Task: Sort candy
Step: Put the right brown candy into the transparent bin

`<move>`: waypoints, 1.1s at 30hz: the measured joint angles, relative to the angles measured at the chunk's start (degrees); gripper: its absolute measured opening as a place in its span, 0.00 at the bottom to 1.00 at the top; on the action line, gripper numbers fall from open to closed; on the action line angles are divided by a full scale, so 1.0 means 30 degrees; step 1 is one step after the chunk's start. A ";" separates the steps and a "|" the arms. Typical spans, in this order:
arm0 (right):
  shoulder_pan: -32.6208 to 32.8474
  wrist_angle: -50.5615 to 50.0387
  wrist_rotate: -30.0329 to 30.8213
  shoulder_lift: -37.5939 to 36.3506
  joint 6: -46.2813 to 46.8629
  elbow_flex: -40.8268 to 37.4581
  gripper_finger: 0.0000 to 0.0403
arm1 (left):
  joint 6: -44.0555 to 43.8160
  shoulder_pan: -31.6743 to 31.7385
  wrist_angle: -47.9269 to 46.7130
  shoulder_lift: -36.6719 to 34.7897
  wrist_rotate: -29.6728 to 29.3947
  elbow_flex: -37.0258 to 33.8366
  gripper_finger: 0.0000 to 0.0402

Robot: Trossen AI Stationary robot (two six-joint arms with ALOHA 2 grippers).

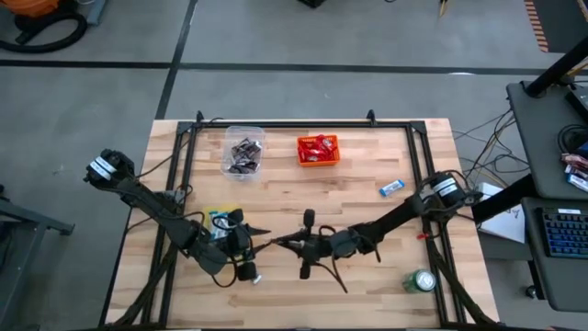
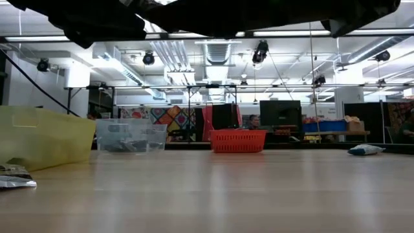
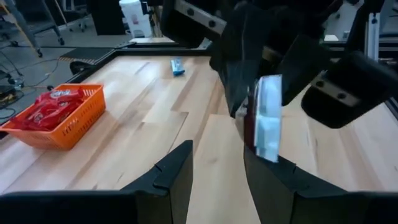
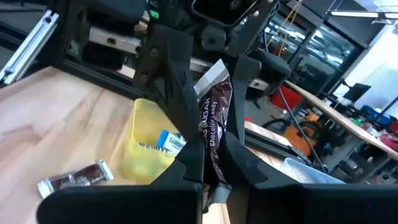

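Right wrist view showed the right gripper (image 4: 214, 146) pinched tight on a dark brown candy bar (image 4: 214, 127) with a silvery end, held upright between its fingers. Facing it, the left gripper (image 3: 217, 171) stood partly open and held nothing; the bar hung just beyond its fingertips. In the high view both grippers met near the middle of the table's near half, the left one (image 1: 246, 241) just left of the right one (image 1: 296, 243).

Open wood lay between the grippers and the far bins. A black frame rail ran along the table's (image 1: 367, 198) far edge and down both sides.

At the far edge sat a clear bin (image 1: 243, 153) of dark-wrapped candies and, to its right, an orange bin (image 1: 318, 149) of red ones. A yellow bin (image 4: 142, 140) with a blue-and-white candy (image 4: 170, 141) inside stood under the left arm, and a dark candy (image 4: 74, 178) lay loose on the wood beside it. One blue-and-white bar (image 1: 392, 188) lay alone toward the right side. A green can (image 1: 422, 280) stood at the near right corner.
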 joint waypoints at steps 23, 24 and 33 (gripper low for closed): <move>-0.0051 -0.2414 0.0235 0.1175 0.0696 0.2019 0.06 | 0.1994 -0.0058 0.1111 0.0073 0.1801 -0.0044 0.08; -0.0051 -0.2449 0.0280 0.1175 0.0872 0.2012 0.08 | 0.2010 -0.0058 0.1100 0.0073 0.1767 -0.0044 0.04; -0.0109 -0.3419 0.3482 0.0390 0.2388 0.1965 0.30 | 0.2008 0.0132 -0.0383 -0.1119 0.0183 0.0022 0.01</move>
